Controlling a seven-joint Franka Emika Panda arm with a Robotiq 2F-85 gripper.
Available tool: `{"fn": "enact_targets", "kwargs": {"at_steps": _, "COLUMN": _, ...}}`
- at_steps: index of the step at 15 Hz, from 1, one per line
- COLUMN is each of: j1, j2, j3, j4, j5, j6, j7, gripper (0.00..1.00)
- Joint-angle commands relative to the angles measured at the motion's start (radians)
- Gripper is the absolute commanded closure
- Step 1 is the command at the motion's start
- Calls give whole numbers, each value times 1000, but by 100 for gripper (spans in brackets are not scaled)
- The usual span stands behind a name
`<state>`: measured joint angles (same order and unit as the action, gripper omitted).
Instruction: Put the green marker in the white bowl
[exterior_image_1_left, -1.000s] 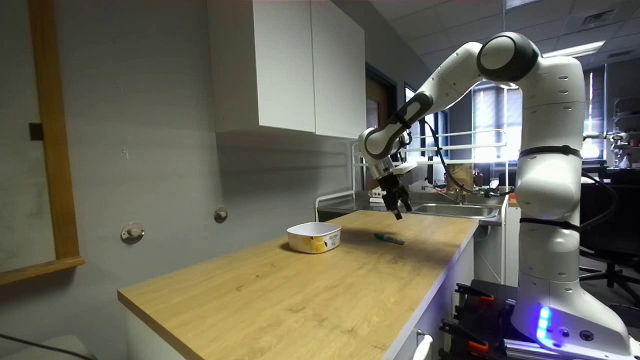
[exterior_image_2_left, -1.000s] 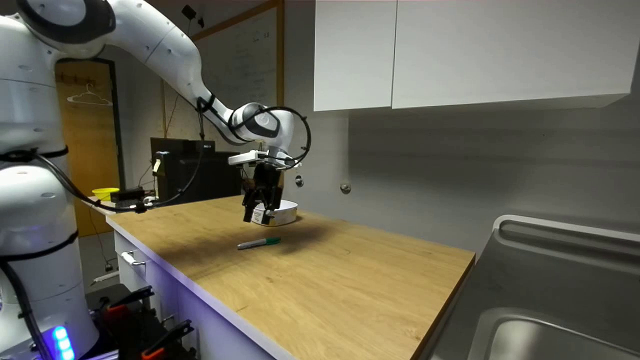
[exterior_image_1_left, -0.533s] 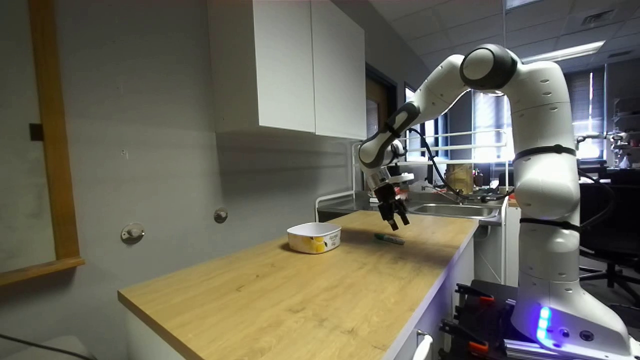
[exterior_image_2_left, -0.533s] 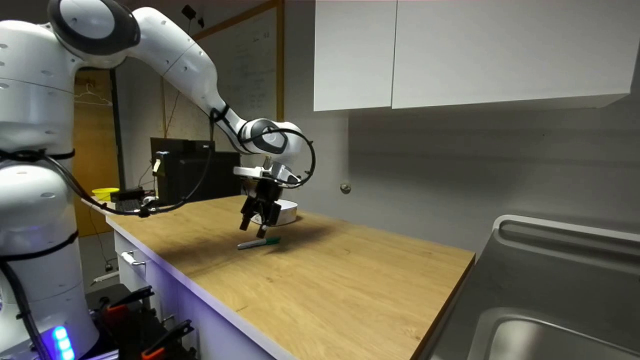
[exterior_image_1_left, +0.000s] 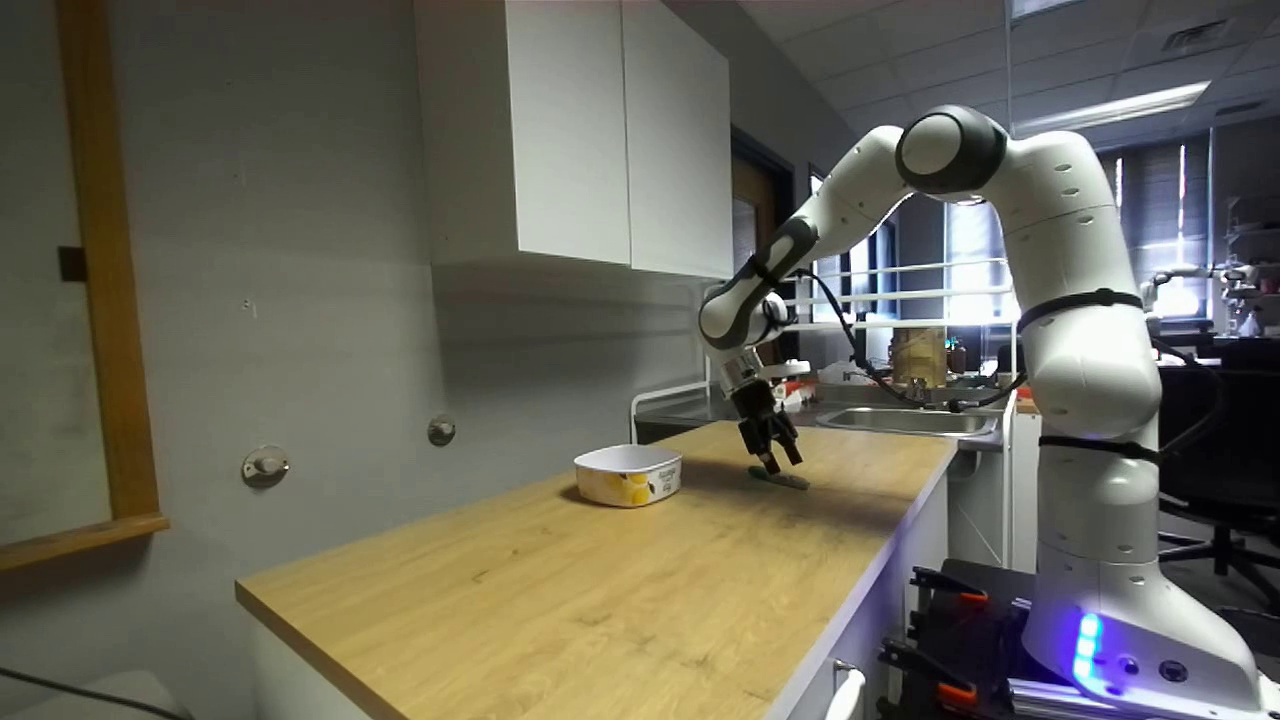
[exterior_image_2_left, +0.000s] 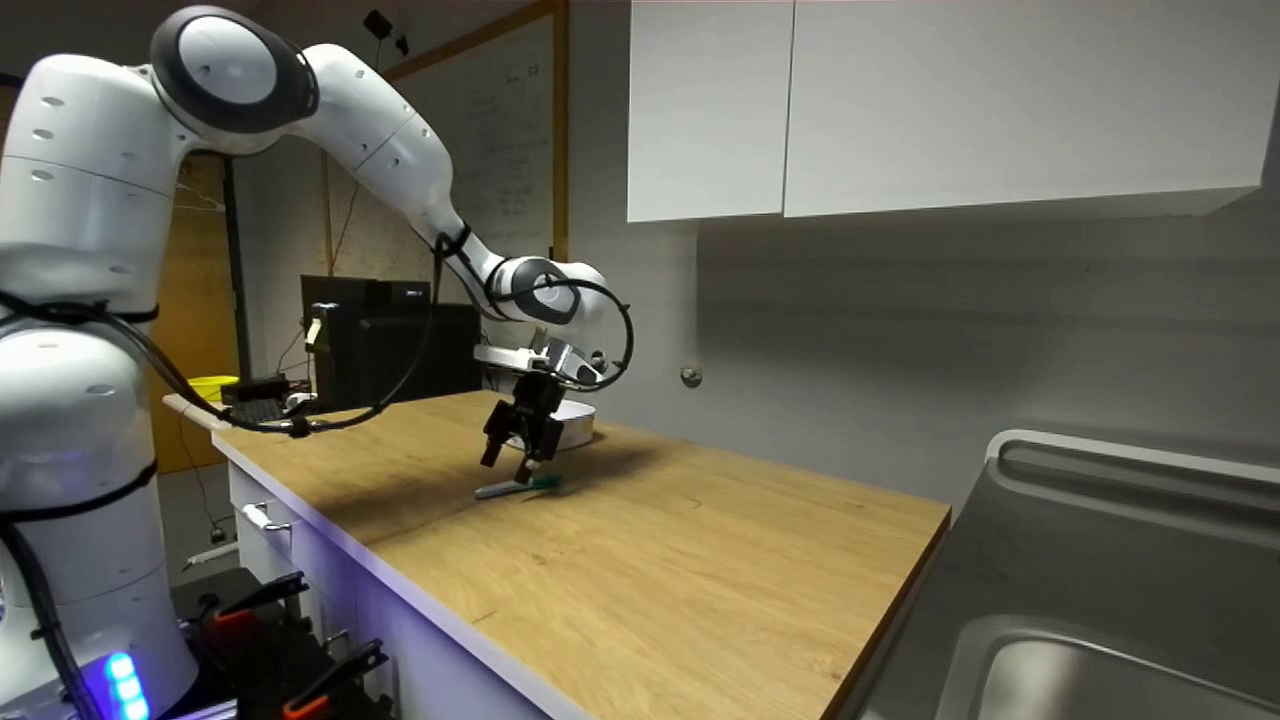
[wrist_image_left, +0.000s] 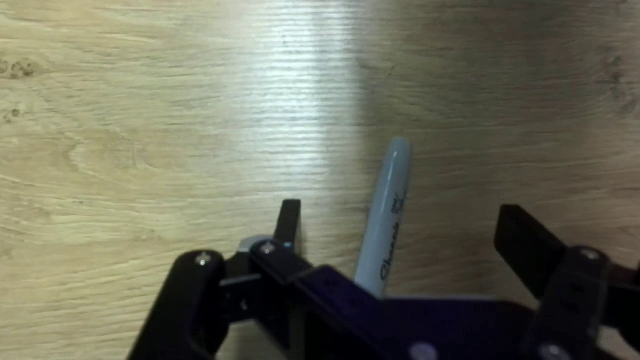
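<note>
The green marker has a grey barrel and a green cap. It lies on the wooden counter in both exterior views (exterior_image_1_left: 793, 482) (exterior_image_2_left: 495, 491). In the wrist view its barrel (wrist_image_left: 384, 220) shows between the fingers, and its cap end is hidden behind the gripper body. My gripper (exterior_image_1_left: 784, 466) is open, tilted and low over the marker; it also shows in an exterior view (exterior_image_2_left: 506, 470) and in the wrist view (wrist_image_left: 400, 206). Nothing is held. The white bowl (exterior_image_1_left: 628, 488), with a yellow fruit print, stands beside the marker toward the wall. It is partly hidden behind the gripper in an exterior view (exterior_image_2_left: 576, 426).
The wooden counter (exterior_image_1_left: 560, 590) runs along a grey wall with round knobs. White cabinets (exterior_image_1_left: 570, 130) hang above it. A steel sink (exterior_image_2_left: 1060, 680) adjoins one end of the counter. A black box (exterior_image_2_left: 400, 340) stands beyond the other end.
My gripper has moved down toward the marker and slightly toward the bowl's side, staying open. The marker and the bowl have not moved.
</note>
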<state>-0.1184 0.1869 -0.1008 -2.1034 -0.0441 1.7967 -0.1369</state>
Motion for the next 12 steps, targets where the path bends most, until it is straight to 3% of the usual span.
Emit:
{"fn": "enact_targets", "kwargs": {"at_steps": 1, "j1": -6, "j2": 54, "j3": 0, "j4": 67, "j5": -12, "j6": -14, "j7": -29, "gripper": 0}}
{"fn": "enact_targets", "kwargs": {"at_steps": 7, "j1": -29, "j2": 117, "j3": -6, "j4": 150, "j5": -5, "j6": -12, "j7": -60, "gripper": 0}}
{"fn": "enact_targets", "kwargs": {"at_steps": 12, "j1": -52, "j2": 162, "j3": -14, "j4": 148, "j5": -14, "j6": -4, "j7": -76, "gripper": 0}}
